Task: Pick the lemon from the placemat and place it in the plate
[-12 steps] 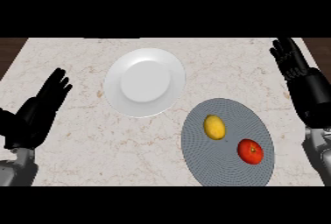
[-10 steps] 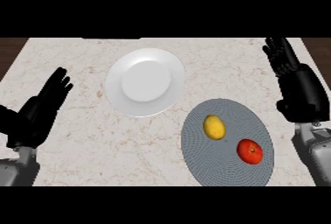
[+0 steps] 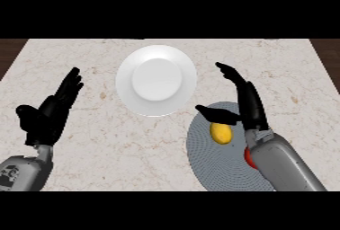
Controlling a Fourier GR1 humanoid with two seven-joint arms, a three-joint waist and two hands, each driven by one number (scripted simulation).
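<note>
A yellow lemon (image 3: 221, 133) lies on the round grey placemat (image 3: 212, 166) at the lower right. A white plate (image 3: 157, 80) sits bare up and left of the mat. My right hand (image 3: 247, 102) is open above the lemon, fingers straight and pointing away, thumb (image 3: 214, 113) stretched just over the lemon's top. Its forearm hides most of a red fruit (image 3: 249, 158) on the mat. My left hand (image 3: 53, 110) rests open at the left, fingers up.
The marble counter (image 3: 100, 148) spreads round the plate and mat. Its dark far corners show at the upper left and upper right. The mat's lower edge reaches the bottom of the view.
My right hand has swung in from the right edge leftward and now hovers over the lemon, its forearm covering the red fruit. The left hand has barely shifted.
</note>
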